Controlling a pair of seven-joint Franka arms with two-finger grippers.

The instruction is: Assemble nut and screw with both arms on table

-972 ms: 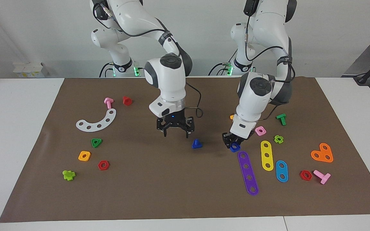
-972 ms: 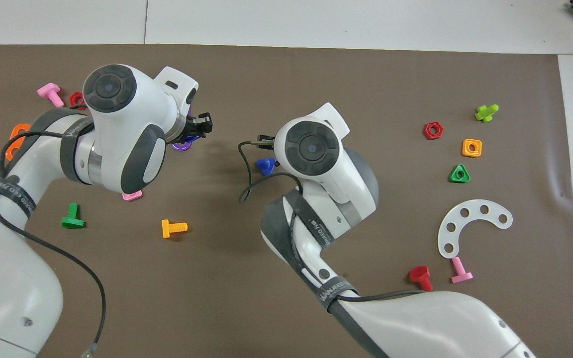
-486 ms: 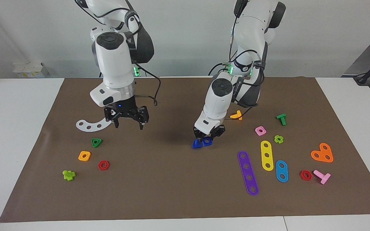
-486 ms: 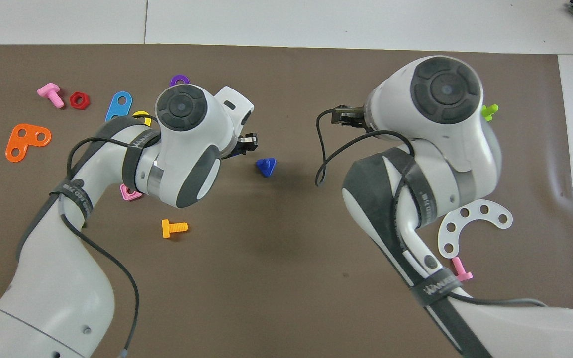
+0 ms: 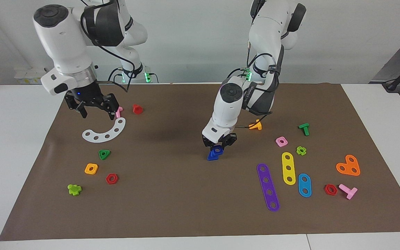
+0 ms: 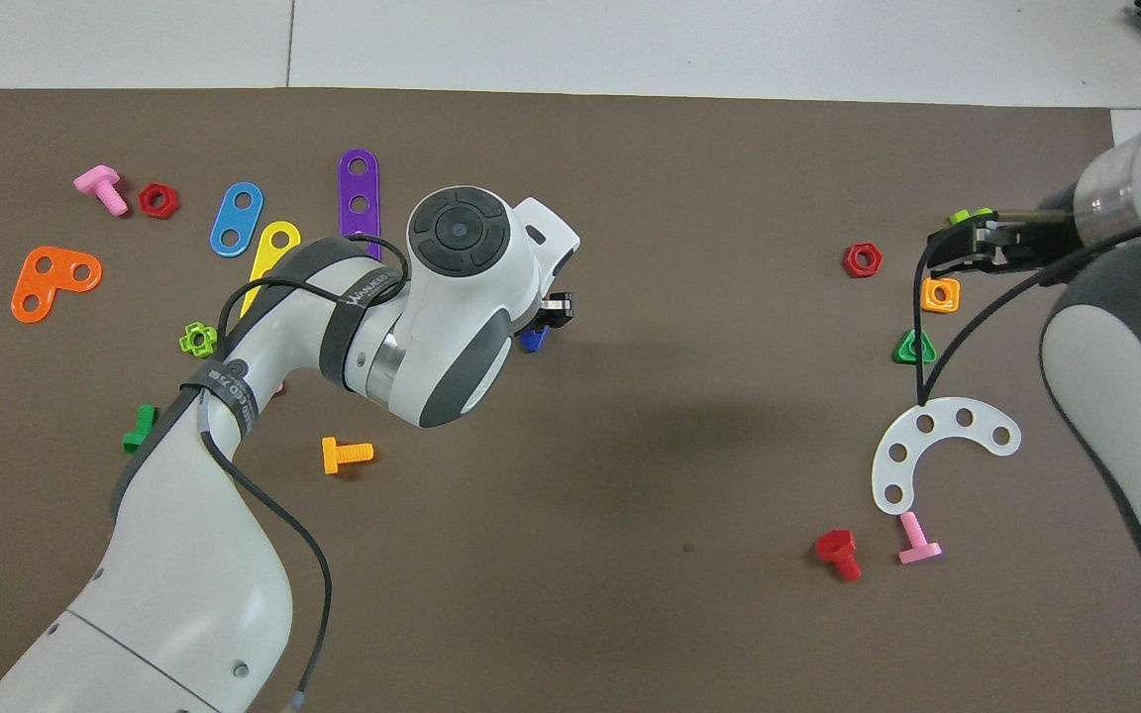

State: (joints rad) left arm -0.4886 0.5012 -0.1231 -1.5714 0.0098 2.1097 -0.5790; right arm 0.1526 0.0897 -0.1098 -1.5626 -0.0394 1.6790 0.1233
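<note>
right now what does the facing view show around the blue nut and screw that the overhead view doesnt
Only the facing view shows the left gripper holding the nut down over the screw, and the right gripper open, raised over the mat's corner. Only the overhead view shows the green bolt half hidden under the left arm. Both show the orange bolt and the white curved strip on the mat.

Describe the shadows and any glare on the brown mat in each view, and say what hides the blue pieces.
Facing view: soft, diffuse light; a faint blurred shadow on the mat beside the left claw, which is down on the blue nut and screw; no glare. Overhead view: a dim shadow patch mid-mat; the left arm's wrist hides nearly all of both pieces. The right claw hangs raised above the curved white strip.
</note>
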